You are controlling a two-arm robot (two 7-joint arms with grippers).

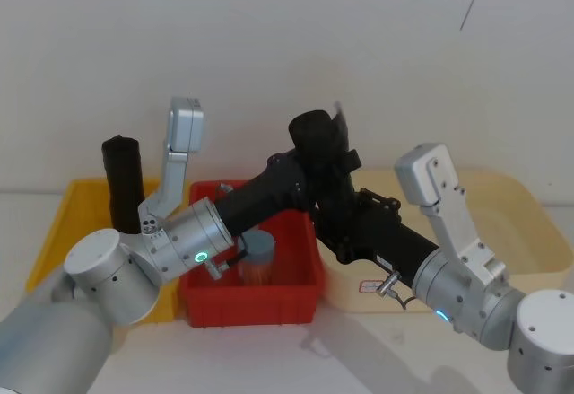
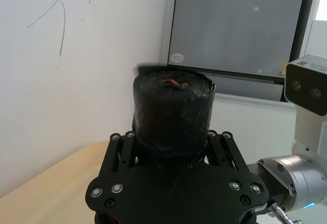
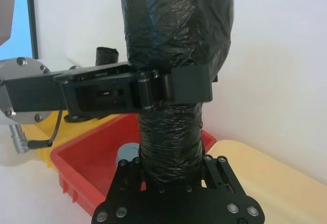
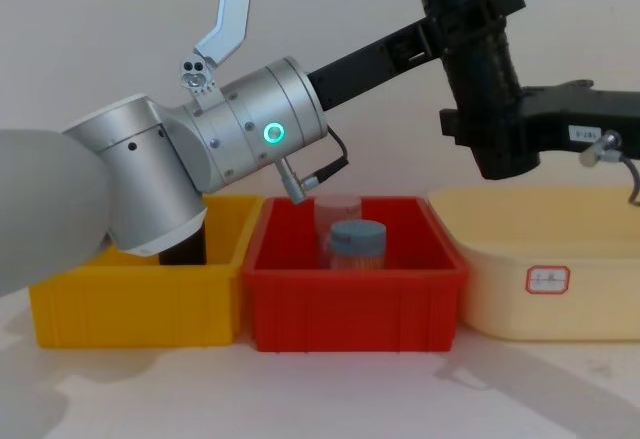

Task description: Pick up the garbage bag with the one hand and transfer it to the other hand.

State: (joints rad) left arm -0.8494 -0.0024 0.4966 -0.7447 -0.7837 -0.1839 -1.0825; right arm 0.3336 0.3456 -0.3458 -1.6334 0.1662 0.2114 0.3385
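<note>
Left gripper (image 4: pixel 465 21) and right gripper (image 4: pixel 495 124) clamp the crinkly, cylindrical garbage bag (image 4: pixel 485 74).

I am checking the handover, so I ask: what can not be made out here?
- Bag, lower end: right wrist view, behind the right end effector; left end effector grips higher.
- Second roll, base: head view, behind the left arm.
- Jar, base: chest view, behind the red bin wall.
- Tub label: chest view, too small to read.

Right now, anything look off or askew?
Nothing spilled or damaged. The garbage bag hangs tilted in mid-air, clamped by left gripper high and right gripper low; it bulges above the left jaws.
</note>
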